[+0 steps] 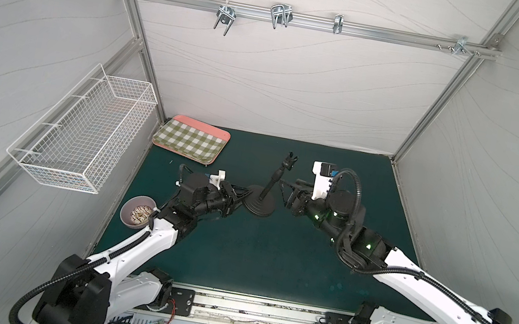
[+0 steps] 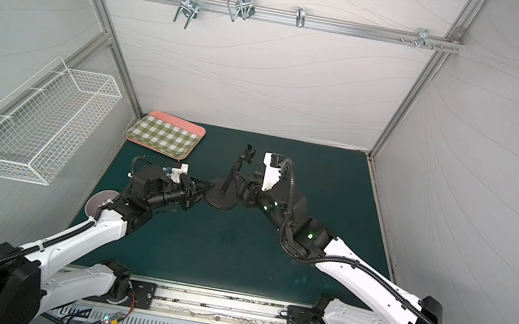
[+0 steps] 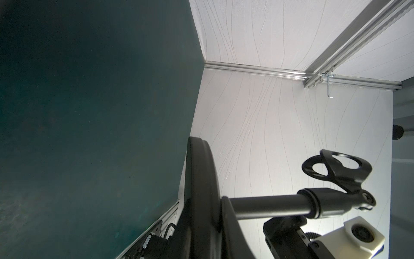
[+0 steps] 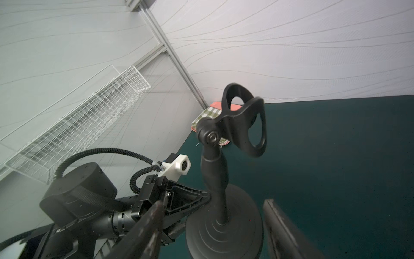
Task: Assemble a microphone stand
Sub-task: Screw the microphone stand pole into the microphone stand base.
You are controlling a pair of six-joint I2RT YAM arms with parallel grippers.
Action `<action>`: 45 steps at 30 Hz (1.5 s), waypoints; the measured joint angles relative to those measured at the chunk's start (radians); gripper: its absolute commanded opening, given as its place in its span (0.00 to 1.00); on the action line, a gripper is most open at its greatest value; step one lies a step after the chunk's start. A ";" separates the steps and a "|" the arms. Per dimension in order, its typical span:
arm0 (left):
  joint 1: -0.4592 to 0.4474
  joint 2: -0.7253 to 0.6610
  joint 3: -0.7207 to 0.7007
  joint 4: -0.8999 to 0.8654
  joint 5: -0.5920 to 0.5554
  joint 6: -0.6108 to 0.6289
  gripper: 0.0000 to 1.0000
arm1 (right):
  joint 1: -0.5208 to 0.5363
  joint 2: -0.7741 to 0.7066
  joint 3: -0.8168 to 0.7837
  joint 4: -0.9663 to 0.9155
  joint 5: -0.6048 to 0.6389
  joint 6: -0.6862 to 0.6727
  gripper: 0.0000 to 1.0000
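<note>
Matte-black microphone stand (image 1: pixel 269 187), a round domed disc base (image 1: pixel 260 208) with a thin rod (image 4: pixel 215 170) and U-shaped clip (image 4: pixel 233 118), stands upright mid-way on the dark green mat (image 1: pixel 251 259) and looks put together. The left gripper (image 1: pixel 238 198) is pinching the base's rim. The right gripper (image 1: pixel 284 194) has its 2 jaws spread either side of the rod, apparently not touching. My guess is it's stiff, smooth and bottom-heavy, so grab the rim or low on the rod, not the swivel clip.

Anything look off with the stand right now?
Nothing stands out. The rod sits in the centre of the base, roughly upright. The left gripper pinches the base's rim; the right gripper stands open beside the rod.
</note>
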 measured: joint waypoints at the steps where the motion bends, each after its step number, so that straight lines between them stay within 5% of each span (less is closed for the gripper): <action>1: 0.000 0.000 0.000 0.000 0.000 0.000 0.00 | -0.027 0.005 0.000 0.009 -0.062 -0.014 0.68; 6: 0.000 0.000 0.000 0.000 0.000 0.000 0.00 | -0.126 0.055 0.000 0.078 -0.343 -0.082 0.63; 11: 0.000 -0.001 0.000 -0.001 0.000 0.000 0.00 | -0.181 0.111 0.000 0.118 -0.490 -0.113 0.60; 20: 0.000 -0.006 0.000 -0.002 0.000 0.000 0.00 | -0.221 0.171 0.021 0.150 -0.587 -0.160 0.53; 31: 0.000 -0.017 0.000 -0.013 -0.011 -0.002 0.00 | -0.256 0.232 0.045 0.222 -0.620 -0.154 0.22; 36: 0.002 -0.018 0.000 -0.030 -0.026 -0.007 0.00 | -0.164 0.218 0.046 0.183 -0.393 -0.113 0.19; 45: 0.002 -0.020 0.000 -0.021 0.000 0.004 0.00 | 0.147 0.196 0.142 -0.044 0.345 0.069 0.25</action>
